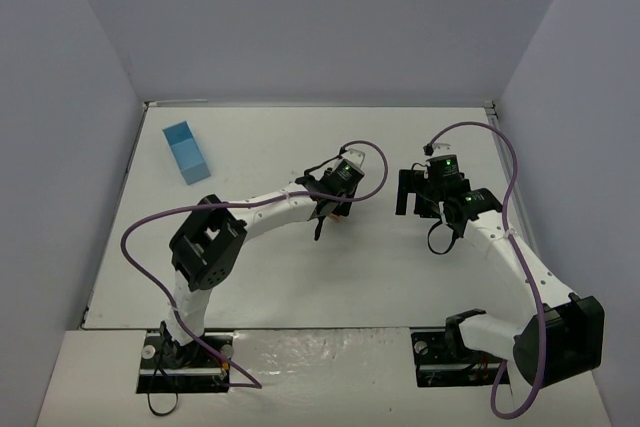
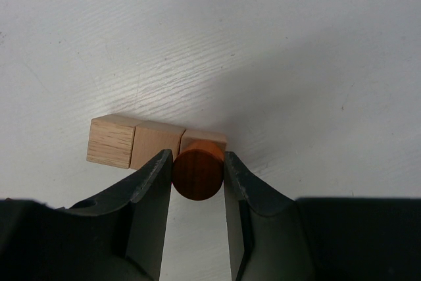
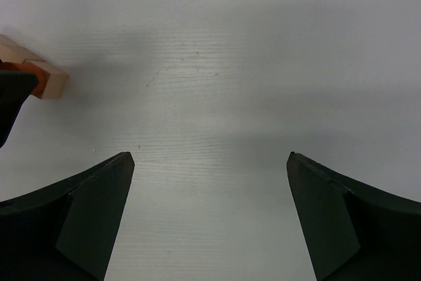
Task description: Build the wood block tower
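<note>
At the tan blocks (image 2: 135, 141), fingers of your left gripper (image 2: 196, 161) clamp the reddish-brown cylinder (image 2: 197, 179), which could roll off if released off-centre, while the right gripper (image 3: 210, 162) hangs with fingers wide apart.

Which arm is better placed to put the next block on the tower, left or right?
Probably left. The left gripper is closed on the reddish-brown cylinder, right at the row of tan blocks. The right gripper stands open and empty over the table.

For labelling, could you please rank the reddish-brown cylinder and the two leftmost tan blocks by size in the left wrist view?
1. reddish-brown cylinder and leftmost tan block: alike; cylinder nearer.
2. middle tan block: partly hidden.
</note>
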Action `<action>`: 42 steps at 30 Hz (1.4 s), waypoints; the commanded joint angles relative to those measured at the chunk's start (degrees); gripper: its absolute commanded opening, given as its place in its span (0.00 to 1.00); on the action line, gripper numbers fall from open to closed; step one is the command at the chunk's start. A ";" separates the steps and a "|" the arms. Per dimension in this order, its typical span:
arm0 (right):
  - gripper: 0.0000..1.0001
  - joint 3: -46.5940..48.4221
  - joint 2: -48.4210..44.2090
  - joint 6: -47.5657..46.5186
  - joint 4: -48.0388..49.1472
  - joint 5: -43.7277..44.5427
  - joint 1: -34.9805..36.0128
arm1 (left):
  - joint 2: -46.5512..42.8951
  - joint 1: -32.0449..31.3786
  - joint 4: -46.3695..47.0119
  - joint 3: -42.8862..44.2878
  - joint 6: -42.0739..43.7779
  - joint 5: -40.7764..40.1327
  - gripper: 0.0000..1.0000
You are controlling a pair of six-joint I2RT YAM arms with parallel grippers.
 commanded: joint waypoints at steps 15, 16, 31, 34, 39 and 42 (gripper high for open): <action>1.00 0.12 -1.29 -0.19 2.28 -0.25 -0.23 | -5.19 0.57 -1.34 4.44 -1.02 -2.50 0.46; 1.00 0.20 -1.35 -0.13 2.28 -0.19 -0.23 | -5.72 0.66 -1.97 4.90 -1.10 -2.77 0.46; 1.00 0.41 -2.23 -0.46 2.28 -1.45 -0.23 | -21.46 12.63 -11.63 -7.90 -6.94 3.89 0.46; 1.00 0.48 -2.22 -0.40 2.28 -1.58 -0.26 | -22.70 18.13 -11.29 -12.36 -10.42 9.04 0.46; 1.00 0.24 -2.65 -0.31 2.28 -1.58 -0.23 | -21.55 21.57 -13.34 -13.33 -13.36 11.12 0.45; 1.00 0.01 -3.19 -0.17 2.28 -1.58 -0.23 | -19.80 22.29 -14.49 -14.46 -15.38 11.04 0.39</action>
